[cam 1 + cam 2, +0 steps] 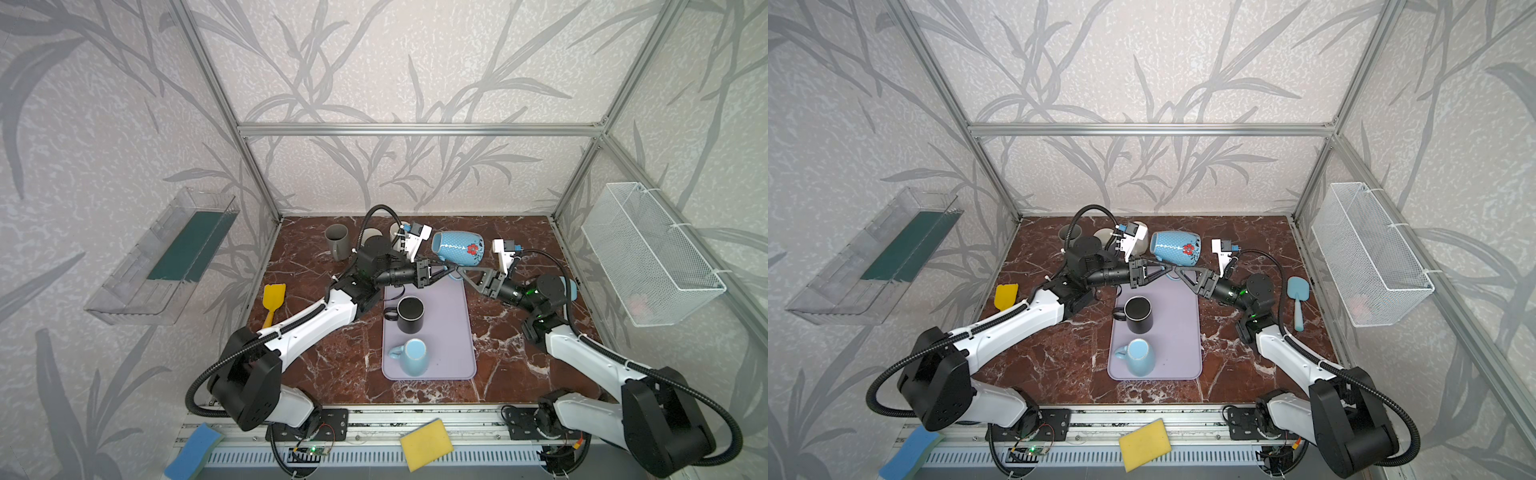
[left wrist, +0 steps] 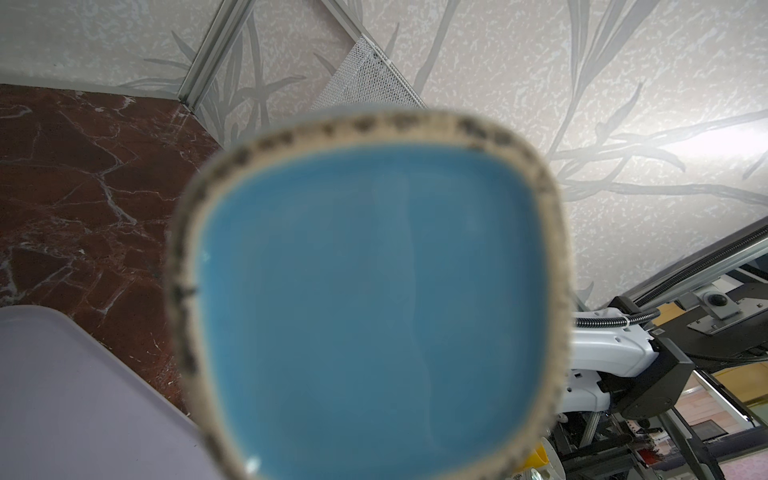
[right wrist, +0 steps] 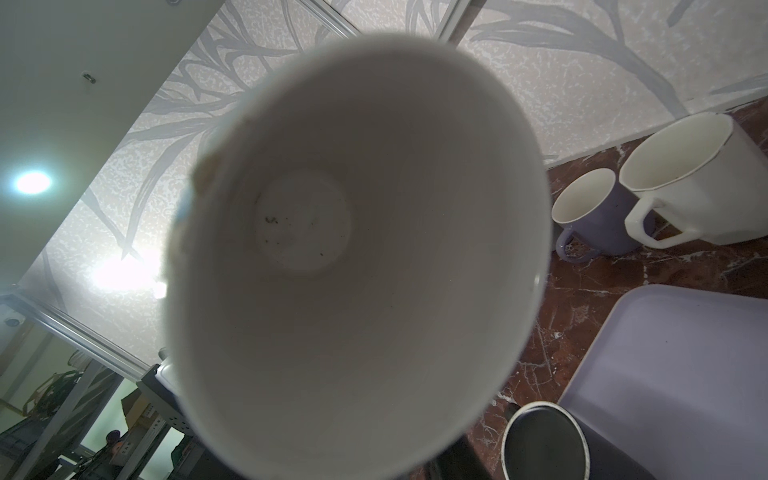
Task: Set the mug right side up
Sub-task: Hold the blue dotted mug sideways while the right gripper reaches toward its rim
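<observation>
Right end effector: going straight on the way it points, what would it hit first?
Probably the handle of the blue flowered ceramic mug, just ahead of the right end effector, then the left end effector gripping it.

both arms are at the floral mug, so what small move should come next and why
Probably close the right gripper on the handle before the left lets go. The blue floral mug hangs on its side in the air, mouth toward the right arm, held by the shut left gripper at that handle, with the right gripper's tips beside it.
</observation>
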Action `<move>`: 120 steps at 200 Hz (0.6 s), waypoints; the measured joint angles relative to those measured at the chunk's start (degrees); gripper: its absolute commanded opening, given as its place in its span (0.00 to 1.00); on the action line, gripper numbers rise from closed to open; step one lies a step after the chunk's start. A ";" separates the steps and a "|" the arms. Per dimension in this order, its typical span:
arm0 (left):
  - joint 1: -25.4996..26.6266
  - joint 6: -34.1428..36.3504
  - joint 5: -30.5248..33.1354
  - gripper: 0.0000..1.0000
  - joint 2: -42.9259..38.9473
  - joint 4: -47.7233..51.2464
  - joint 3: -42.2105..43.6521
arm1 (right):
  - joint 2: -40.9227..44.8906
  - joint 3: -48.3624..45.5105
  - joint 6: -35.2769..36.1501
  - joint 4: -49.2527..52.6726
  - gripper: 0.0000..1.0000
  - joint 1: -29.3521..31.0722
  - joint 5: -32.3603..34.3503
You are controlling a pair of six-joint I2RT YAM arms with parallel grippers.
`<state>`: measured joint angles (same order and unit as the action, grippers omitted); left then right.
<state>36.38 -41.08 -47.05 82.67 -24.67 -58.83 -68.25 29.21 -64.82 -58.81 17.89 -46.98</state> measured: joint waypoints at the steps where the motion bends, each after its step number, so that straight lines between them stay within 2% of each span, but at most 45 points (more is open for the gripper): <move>1: 0.00 0.00 0.00 0.00 0.00 0.00 0.00 | 0.00 0.00 -0.04 -0.04 0.32 0.00 -0.02; 68: 0.00 -1.07 -0.24 0.00 0.02 -1.16 0.00 | -0.42 0.00 -1.29 -1.79 0.22 -0.02 -0.31; 120: 0.00 -2.45 -0.48 0.00 0.02 -1.92 0.00 | -1.09 0.00 -0.70 -2.75 0.05 -0.02 -1.07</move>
<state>36.38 -43.53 -47.53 82.70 -26.59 -58.83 -69.34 29.21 -65.52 -61.56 17.87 -48.05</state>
